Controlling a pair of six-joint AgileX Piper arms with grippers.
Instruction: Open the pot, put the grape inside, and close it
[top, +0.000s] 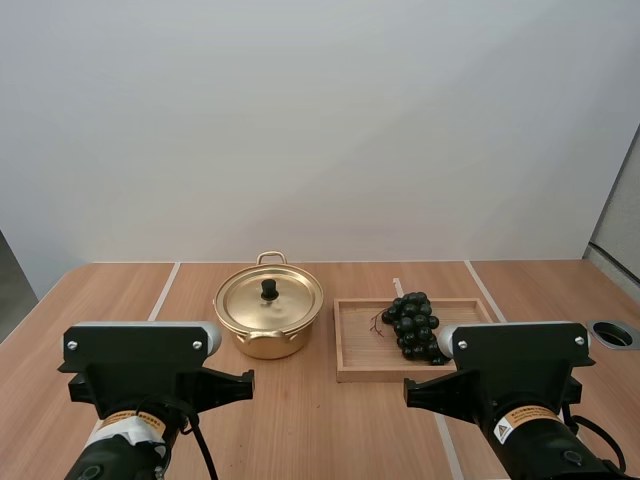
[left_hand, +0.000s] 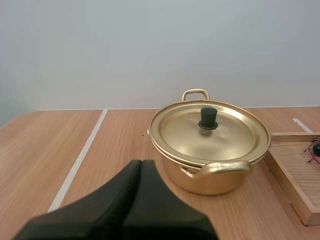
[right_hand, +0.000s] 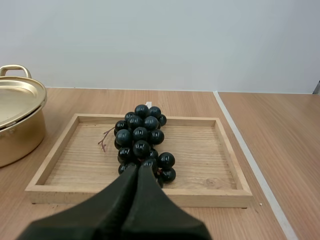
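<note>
Grapes (right_hand: 142, 136) on tray (right_hand: 200, 150) just beyond closed right gripper (right_hand: 138, 169)

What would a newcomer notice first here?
The shiny gold pot, its lid on and topped by a black knob, stands just left of a wooden tray. A dark bunch of grapes lies in that tray, near its middle. The left hand points at the pot and the right hand at the grapes, both shut on nothing.
</note>
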